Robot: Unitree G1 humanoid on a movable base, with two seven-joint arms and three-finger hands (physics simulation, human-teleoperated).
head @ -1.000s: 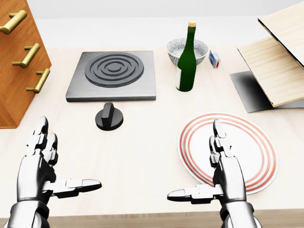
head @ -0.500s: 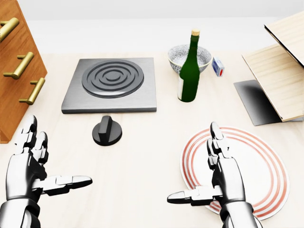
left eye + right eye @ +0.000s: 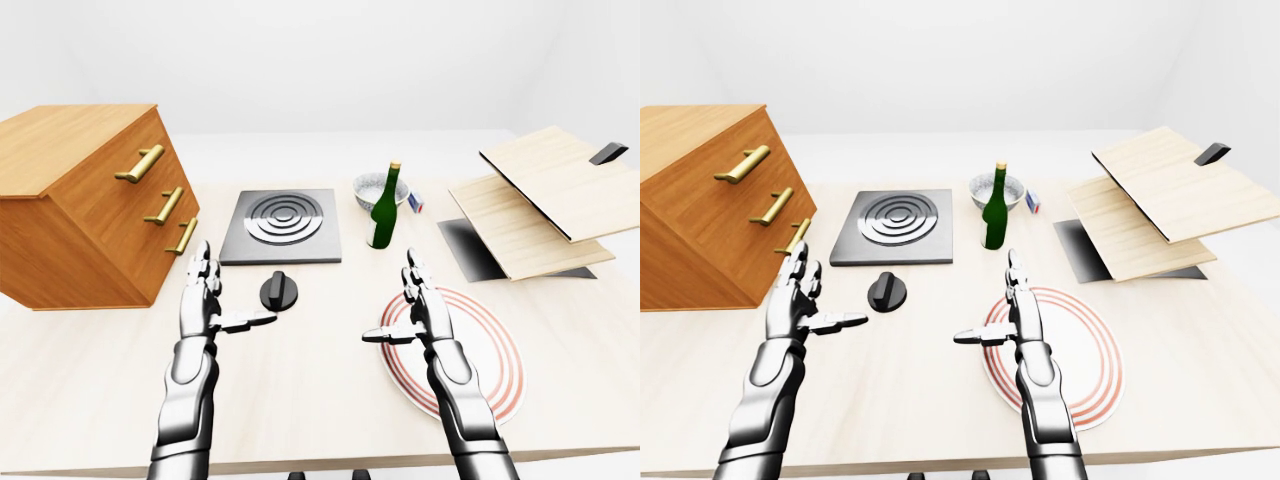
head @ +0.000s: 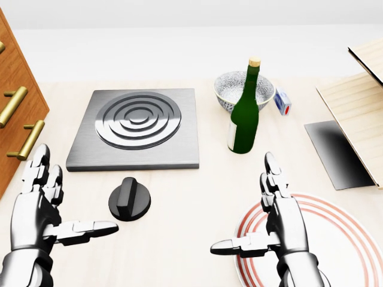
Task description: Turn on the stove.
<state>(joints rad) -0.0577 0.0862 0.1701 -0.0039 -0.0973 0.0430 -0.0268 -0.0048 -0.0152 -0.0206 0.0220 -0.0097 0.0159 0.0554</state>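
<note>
Knob [image 4: 129,200] sits on table [image 4: 179,239] just below the stove [image 4: 136,128], at 2 o'clock from left hand [image 4: 42,209], the nearer one; grip bar runs 12-to-6. Both hands, right hand [image 4: 278,221] too, spread, holding nothing.

No readable text, label or number on any object in view.

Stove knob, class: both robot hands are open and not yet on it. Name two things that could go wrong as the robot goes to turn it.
1. The left robot hand hangs to the left of the knob, its thumb pointing at it; a sideways approach might push the knob instead of gripping it.
2. If the right robot hand, now over the plate, reaches across, its arm could bump the left hand.
</note>
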